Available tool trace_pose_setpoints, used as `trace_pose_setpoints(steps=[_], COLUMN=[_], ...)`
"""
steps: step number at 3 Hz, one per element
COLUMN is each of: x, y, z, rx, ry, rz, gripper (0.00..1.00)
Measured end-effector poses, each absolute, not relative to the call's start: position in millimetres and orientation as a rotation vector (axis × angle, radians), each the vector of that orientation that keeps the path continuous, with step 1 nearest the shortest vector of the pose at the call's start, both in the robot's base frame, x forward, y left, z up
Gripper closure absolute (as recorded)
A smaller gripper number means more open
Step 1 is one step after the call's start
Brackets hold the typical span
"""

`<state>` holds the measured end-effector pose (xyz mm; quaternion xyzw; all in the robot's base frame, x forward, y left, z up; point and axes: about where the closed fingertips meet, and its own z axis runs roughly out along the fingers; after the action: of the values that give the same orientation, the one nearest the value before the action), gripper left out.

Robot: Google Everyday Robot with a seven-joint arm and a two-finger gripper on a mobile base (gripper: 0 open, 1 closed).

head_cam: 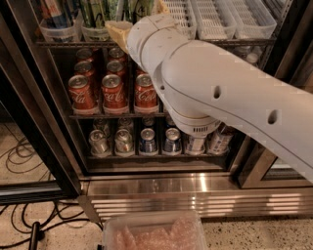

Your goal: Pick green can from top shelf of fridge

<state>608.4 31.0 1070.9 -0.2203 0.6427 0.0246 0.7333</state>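
Observation:
The fridge is open in front of me, with a ribbed steel base. Its top shelf is a dark wire rack carrying clear and white slotted bins. Pale green patterned cans stand in the clear bins at the top left, cut off by the upper edge of the view. My gripper is up at the top shelf among these green cans. My large white arm reaches in from the right and covers most of the gripper and part of the cans.
Red Coca-Cola cans fill the rack below the top shelf. Silver and blue cans stand on the bottom rack. A clear plastic tub lies on the floor in front. Black cables run across the floor at the left.

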Motion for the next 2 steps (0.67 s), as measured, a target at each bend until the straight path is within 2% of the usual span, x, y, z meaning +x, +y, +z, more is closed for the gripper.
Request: trace_pose_setpoints(steps=[2], x=[621.3], y=[19.8], z=[1075.9], rx=[-0.431], ry=[1.406], rz=[0.022], gripper=[0.35])
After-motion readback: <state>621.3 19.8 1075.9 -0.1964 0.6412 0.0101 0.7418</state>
